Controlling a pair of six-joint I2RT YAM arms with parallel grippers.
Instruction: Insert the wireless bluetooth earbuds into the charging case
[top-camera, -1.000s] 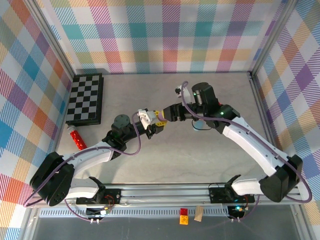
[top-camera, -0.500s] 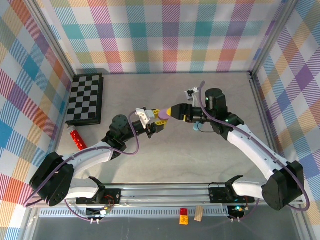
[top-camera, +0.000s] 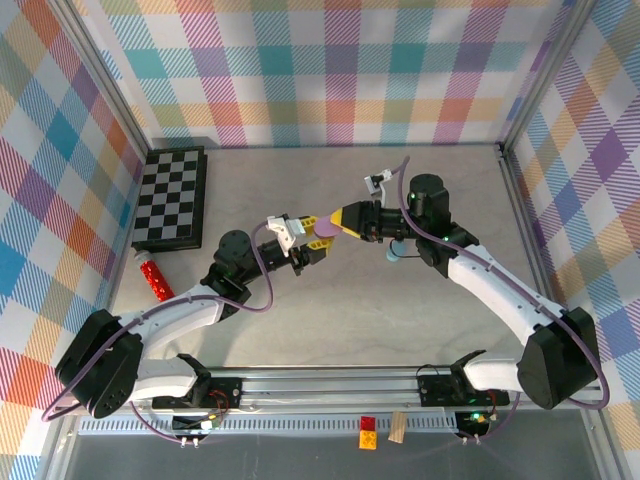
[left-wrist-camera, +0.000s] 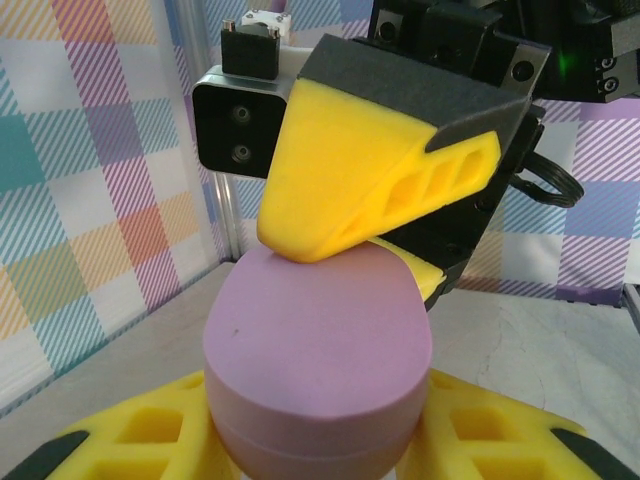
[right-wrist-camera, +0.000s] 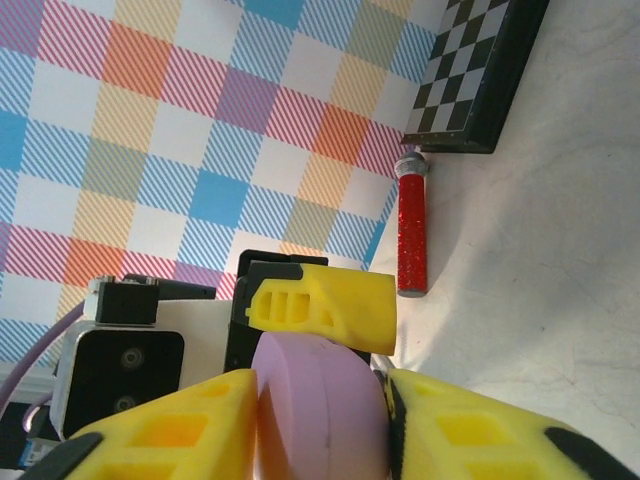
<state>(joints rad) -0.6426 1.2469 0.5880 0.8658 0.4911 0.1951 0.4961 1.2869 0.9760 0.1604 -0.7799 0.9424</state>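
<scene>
A lilac pebble-shaped charging case (top-camera: 325, 231) is held above the table's middle, lid closed. My left gripper (top-camera: 308, 240) is shut on its lower half, with yellow fingers (left-wrist-camera: 120, 440) on either side of the case (left-wrist-camera: 320, 340). My right gripper (top-camera: 345, 222) comes from the right and is shut on the same case (right-wrist-camera: 320, 410), with a pad on each flat face. One of its fingers (left-wrist-camera: 370, 180) presses the top. The left gripper's finger (right-wrist-camera: 325, 305) shows behind the case. The earbuds are out of view.
A folded chessboard (top-camera: 172, 197) lies at the back left, with a red glitter tube (top-camera: 155, 277) near it. A small pale blue item (top-camera: 394, 253), too small to identify, lies under the right arm. Frame posts and checked walls ring the table.
The right gripper has turned at the case and its jaws have closed on it. The left gripper has kept its hold, shifting slightly.
</scene>
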